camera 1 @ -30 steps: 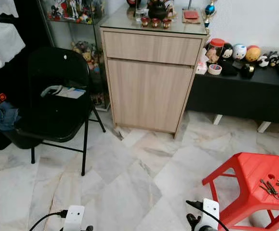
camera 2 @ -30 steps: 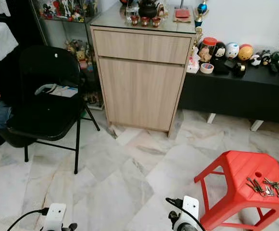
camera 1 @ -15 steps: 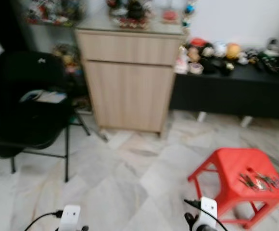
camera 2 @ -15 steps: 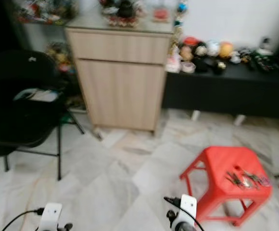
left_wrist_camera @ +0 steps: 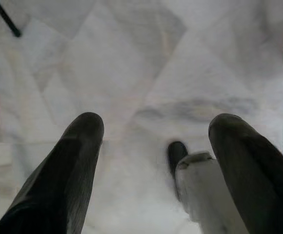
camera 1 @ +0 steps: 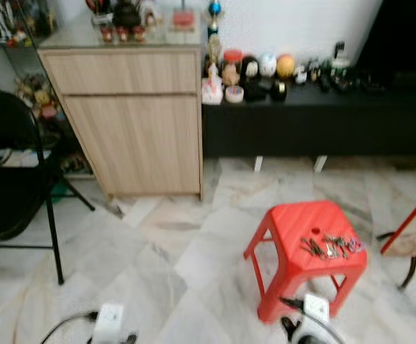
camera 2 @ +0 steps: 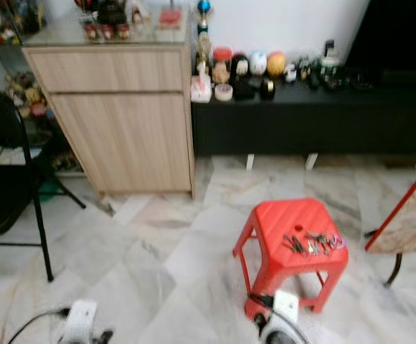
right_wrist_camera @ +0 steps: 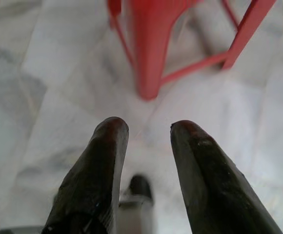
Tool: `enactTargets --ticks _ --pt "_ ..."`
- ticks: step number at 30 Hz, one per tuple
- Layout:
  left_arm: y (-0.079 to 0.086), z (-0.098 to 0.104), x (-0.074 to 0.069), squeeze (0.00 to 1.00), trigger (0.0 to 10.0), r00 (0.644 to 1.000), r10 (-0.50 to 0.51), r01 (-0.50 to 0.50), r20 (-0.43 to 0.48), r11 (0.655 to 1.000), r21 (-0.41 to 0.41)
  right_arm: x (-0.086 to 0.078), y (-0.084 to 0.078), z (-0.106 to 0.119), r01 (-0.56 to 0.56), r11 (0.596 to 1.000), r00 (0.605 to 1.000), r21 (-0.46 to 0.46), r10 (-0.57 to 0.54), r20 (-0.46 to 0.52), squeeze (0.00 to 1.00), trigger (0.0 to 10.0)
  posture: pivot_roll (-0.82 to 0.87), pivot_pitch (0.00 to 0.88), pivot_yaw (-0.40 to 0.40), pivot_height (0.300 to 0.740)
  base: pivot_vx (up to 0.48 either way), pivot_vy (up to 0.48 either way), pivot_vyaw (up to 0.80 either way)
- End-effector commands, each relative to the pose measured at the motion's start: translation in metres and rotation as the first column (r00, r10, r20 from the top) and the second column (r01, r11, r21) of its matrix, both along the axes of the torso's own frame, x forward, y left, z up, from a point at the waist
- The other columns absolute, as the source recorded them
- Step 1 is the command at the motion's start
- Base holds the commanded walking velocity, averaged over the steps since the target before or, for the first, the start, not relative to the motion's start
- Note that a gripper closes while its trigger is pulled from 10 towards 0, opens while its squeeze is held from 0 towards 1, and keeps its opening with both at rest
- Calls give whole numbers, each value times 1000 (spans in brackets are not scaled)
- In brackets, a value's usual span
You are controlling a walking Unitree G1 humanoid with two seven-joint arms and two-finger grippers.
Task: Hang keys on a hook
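Nearest the camera, both arms hang low over pale marble floor: the left gripper (left_wrist_camera: 151, 141) is seen with its two black fingers spread wide and nothing between them, and the right gripper (right_wrist_camera: 144, 141) is seen with its fingers parted and empty, pointed at the floor just before a leg of the red stool (camera 1: 294, 222). On the stool's seat, toward its near right side, a bunch of keys (camera 1: 328, 246) lies untouched. Farther off stand a black folding chair (camera 1: 7, 186), a wooden cabinet (camera 1: 133, 118) and a low black bench (camera 1: 315, 122) lined with ornaments. No hook can be made out. The approach is judged to be in hand; next, the stool must be closed on and the keys picked up. Compared with a second ago, the view has swung right, so the stool is now more central.
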State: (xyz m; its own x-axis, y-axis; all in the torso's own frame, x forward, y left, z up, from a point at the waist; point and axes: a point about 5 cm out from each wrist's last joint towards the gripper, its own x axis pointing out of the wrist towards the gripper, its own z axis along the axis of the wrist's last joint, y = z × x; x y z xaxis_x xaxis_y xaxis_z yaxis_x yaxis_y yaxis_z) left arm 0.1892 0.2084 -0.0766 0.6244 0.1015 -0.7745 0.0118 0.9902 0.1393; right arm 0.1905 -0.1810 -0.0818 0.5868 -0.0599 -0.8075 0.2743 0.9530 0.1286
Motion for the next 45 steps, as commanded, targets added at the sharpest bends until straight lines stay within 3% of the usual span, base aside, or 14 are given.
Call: enactTargets --ticks 1,6,14,30,35,37,40,45 --pt "9 -1 -5 0 10000 1000 2 -1 -25 1000 27 2 10 0 -33 999 999 11 33 3 0 10000 31 0 -21 740 0 -274 0" --pt "9 0 -3 0 10000 1000 2 -1 -18 1000 24 3 11 1 -45 999 999 24 45 15 0 10000 32 0 -19 740 0 -385 640" --pt "9 3 2 0 10000 1000 3 -3 -4 1000 24 3 11 1 -30 999 999 35 30 12 0 10000 32 0 -21 740 0 -385 0" --pt "7 1 -1 0 10000 1000 9 -8 -4 1000 15 3 10 0 -22 999 1000 37 22 9 0 10000 33 0 -29 740 0 -382 0" --pt "8 2 1 0 10000 1000 2 -3 16 999 34 2 10 0 -14 999 1000 40 14 17 0 10000 38 0 -27 740 0 0 0" --pt "8 5 5 0 10000 999 -7 5 44 999 41 3 10 1 -8 999 999 47 6 32 0 10000 40 0 -26 740 0 0 0" --pt "10 21 26 0 10000 982 -44 34 182 998 53 8 9 5 -56 998 994 16 54 91 0 10000 30 0 -22 740 0 0 0" --pt "12 37 41 0 10000 946 -77 53 315 995 84 11 9 8 -91 996 985 -1 90 147 0 10000 25 0 -23 740 0 0 0"
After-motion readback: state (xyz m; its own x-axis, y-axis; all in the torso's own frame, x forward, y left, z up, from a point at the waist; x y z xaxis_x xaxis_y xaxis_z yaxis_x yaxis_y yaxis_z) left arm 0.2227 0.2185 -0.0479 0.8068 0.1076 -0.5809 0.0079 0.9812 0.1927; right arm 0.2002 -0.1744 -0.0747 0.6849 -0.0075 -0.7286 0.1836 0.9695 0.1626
